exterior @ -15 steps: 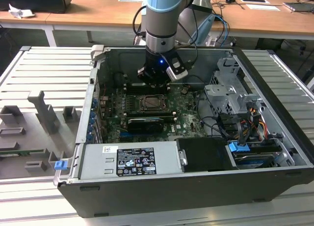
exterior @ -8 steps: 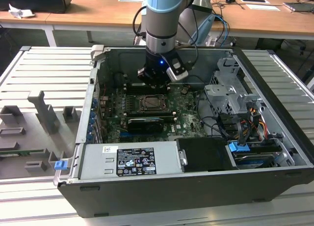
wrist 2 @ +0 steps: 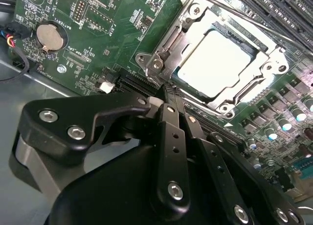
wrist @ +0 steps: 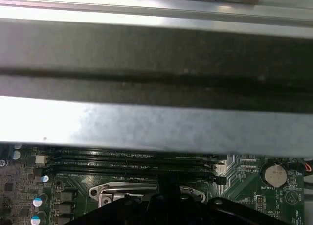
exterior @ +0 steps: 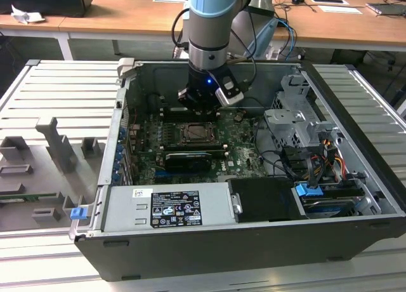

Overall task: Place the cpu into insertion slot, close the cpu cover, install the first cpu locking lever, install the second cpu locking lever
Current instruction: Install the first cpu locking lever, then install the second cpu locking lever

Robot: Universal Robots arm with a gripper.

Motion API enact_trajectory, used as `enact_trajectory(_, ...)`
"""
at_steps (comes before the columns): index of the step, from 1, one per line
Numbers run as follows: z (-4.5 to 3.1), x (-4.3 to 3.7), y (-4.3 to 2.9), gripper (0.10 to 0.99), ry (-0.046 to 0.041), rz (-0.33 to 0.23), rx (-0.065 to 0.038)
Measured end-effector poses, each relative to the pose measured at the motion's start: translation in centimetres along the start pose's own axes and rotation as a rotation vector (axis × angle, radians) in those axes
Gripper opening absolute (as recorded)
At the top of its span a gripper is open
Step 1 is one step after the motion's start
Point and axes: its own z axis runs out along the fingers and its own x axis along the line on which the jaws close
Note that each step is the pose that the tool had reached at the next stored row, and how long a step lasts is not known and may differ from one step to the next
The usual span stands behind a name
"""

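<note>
Fingers [wrist 2: 172, 122] of the gripper [wrist 2: 168, 90] are pressed together, holding nothing, tips just beside the insertion slot [wrist 2: 215, 63] on its near edge. Past them, the cpu [wrist 2: 213, 62] lies seated in that slot, the cpu cover [wrist 2: 172, 36] closed flat around it. Beyond the slot run long black memory slots [wrist 2: 274, 10].

Green circuit board [wrist 2: 98, 54]; silver cpu cover [wrist 2: 195, 34]; pale, perhaps silvery cpu [wrist 2: 215, 63]; black end effector [wrist 2: 168, 100].
</note>
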Motion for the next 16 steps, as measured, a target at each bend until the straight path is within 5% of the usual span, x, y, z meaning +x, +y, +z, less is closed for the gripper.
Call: enact_trajectory(16,-0.27,0.05,-1.01,0.106,0.0001,0.0,0.0)
